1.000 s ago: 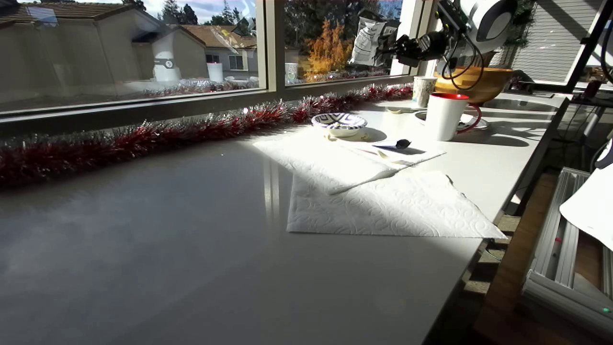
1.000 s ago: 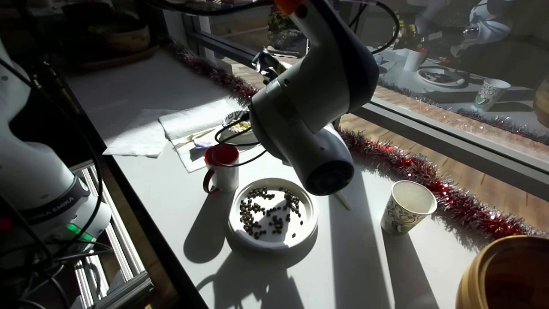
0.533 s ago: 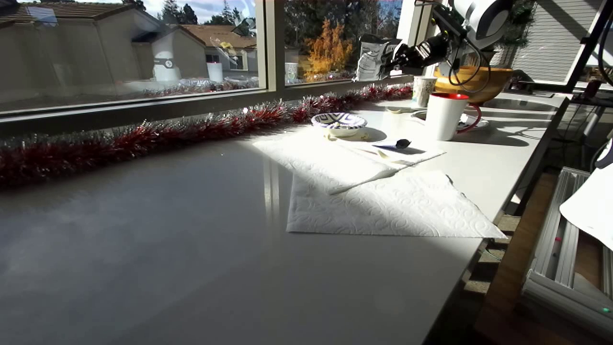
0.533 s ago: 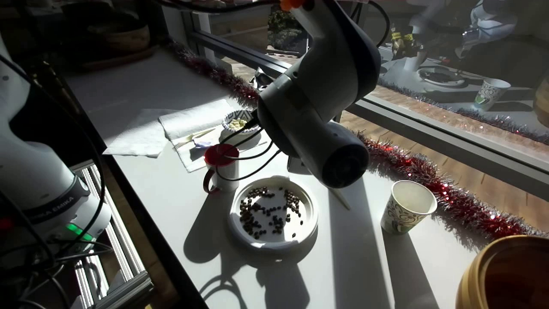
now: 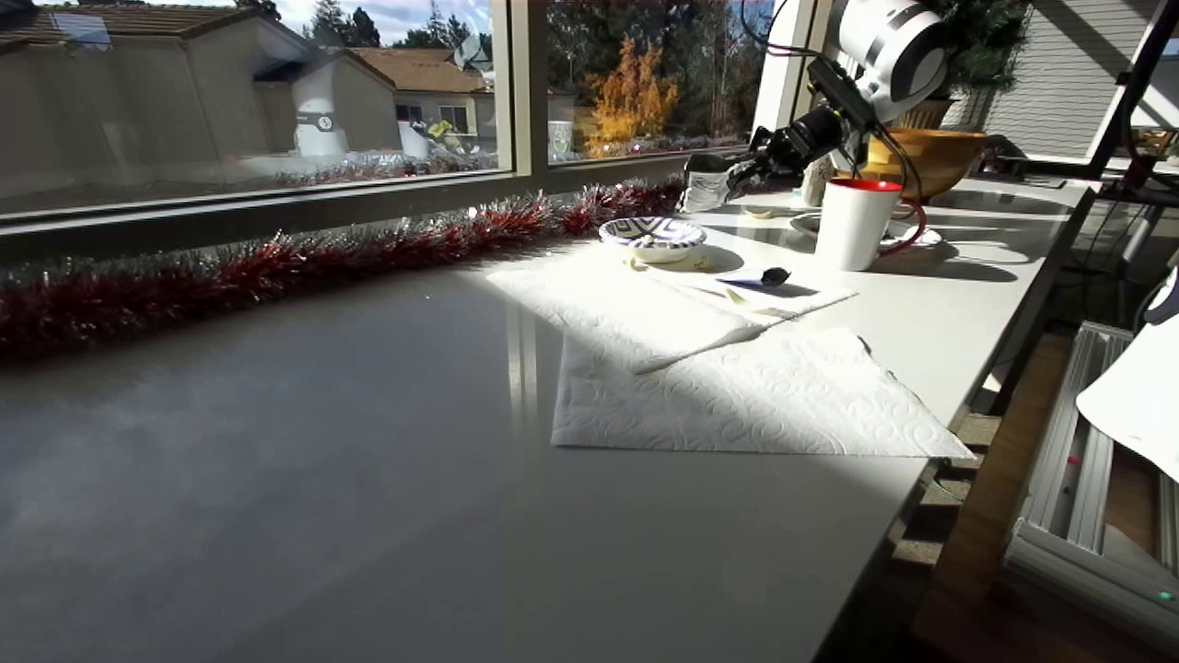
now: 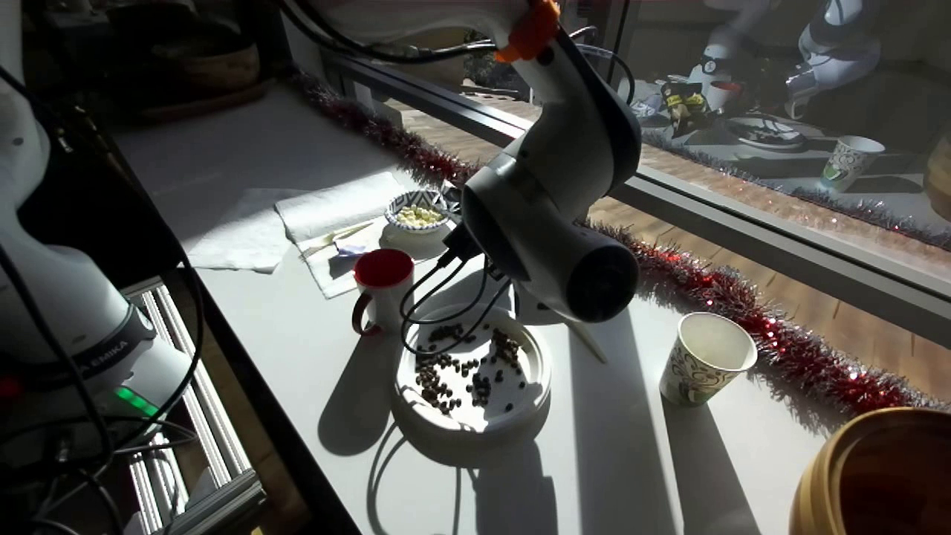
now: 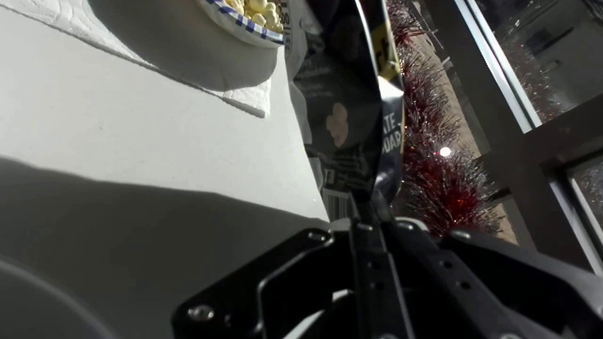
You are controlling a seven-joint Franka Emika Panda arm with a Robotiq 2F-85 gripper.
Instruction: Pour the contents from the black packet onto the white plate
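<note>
- in the wrist view, reaching up from the bottom edge with the gripper [image 7: 374,219], clamped on the near end of the black packet [image 7: 341,101]
- pinching it close to a printed barcode [image 7: 338,206], right of centre
- stretching the black packet from there up past the top edge, creased, with pale lettering and a yellow patch on its right side
- showing at the top edge, left of centre, a curve of the patterned bowl [image 7: 247,27] with blue marks on the rim and pale yellow pieces [image 7: 264,12] inside, passing behind the black packet on the right
- in an exterior view, holding the black packet [image 5: 707,189] in the upper part, right of centre, just above and to the right of the patterned bowl [image 5: 656,249]
- in an exterior view, mostly hiding the black packet [image 6: 451,195] behind the robot arm [image 6: 550,223], with a crinkled bit peeking out at the right rim of the patterned bowl
- cannot tell black packet and patterned bowl as touching or apart
- spread near the patterned bowl in both exterior views, see paper towels [image 5: 746,405]
- below the patterned bowl in an exterior view, see a mug [image 6: 390,305] with a red inside
- at lower centre there, find a plain round dish [image 6: 536,386] bearing small dark bits [image 6: 479,388]
- right of that, see a patterned paper cup [image 6: 698,375], then a yellow-orange bowl [image 6: 817,483] in the lower right corner
- along the window in both exterior views, see red and silver tinsel [image 5: 442,235]
</note>
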